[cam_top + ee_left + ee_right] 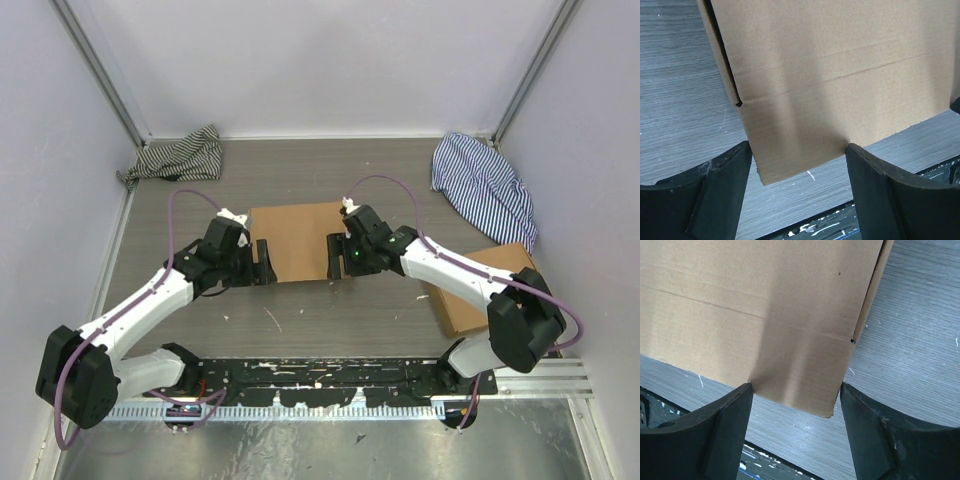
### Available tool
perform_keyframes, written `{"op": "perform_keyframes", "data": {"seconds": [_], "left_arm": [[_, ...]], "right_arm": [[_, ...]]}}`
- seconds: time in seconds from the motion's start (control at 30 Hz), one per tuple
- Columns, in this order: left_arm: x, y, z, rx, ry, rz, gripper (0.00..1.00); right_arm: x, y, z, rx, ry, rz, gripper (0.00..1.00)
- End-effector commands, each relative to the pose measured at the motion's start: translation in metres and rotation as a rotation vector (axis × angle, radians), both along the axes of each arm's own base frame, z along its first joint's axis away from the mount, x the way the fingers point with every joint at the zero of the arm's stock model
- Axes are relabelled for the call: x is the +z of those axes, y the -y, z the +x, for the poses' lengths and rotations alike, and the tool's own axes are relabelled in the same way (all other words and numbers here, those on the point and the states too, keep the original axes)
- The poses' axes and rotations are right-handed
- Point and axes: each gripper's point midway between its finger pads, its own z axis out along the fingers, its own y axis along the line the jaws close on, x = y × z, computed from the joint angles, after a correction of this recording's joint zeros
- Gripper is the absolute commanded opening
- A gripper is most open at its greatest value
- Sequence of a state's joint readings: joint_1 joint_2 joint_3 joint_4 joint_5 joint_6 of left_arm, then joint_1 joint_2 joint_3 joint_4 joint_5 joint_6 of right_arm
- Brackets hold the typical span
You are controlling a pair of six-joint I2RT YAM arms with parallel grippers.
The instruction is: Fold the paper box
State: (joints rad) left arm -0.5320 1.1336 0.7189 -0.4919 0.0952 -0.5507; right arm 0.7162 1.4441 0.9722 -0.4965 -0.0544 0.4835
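Folding stage: late, by my judgement; the paper box (295, 235) shows as one compact brown rectangle, with no flaps spread out around it.
Box position: mid-table (330, 180), between the two hands, its near edge towards the arm bases.
Done so far: a broad top panel with two faint crease lines covers the box. In the wrist views a narrow side wall is turned down along each outer edge, with a small slit where it meets a crease.
Left to do: probably seating the near strip below the last crease and locking the tabs. The pictures do not show whether any tab is tucked.
Left hand (264, 262): fingers apart, straddling the near left corner of the box with their tips at its edges, clamped on nothing that I can see.
Right hand (334, 258): fingers likewise apart, set either side of the near right corner. I cannot tell whether they press on the cardboard.
Other things: a second cardboard box (455, 310) lies under the right arm, well apart. One striped cloth (180, 158) lies in the far left corner and another striped cloth (485, 185) at the far right.
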Motion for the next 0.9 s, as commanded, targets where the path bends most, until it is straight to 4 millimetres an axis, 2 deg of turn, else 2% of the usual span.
{"op": "perform_keyframes", "data": {"seconds": [0.0,0.4,0.67,0.87], "left_arm": [[0.016,0.009,0.003,-0.019,0.021,-0.038,0.81],[0.019,0.004,0.0,-0.037,0.003,-0.003,0.81],[0.002,0.0,-0.004,-0.045,-0.051,0.044,0.81],[-0.003,0.0,-0.006,-0.043,-0.059,0.044,0.81]], "right_arm": [[0.039,-0.019,0.006,0.01,0.05,0.113,0.75],[0.044,-0.02,0.008,0.008,0.045,0.117,0.75],[0.032,-0.023,0.006,0.016,0.021,0.117,0.75],[0.033,-0.025,0.004,0.023,0.019,0.132,0.75]]}}
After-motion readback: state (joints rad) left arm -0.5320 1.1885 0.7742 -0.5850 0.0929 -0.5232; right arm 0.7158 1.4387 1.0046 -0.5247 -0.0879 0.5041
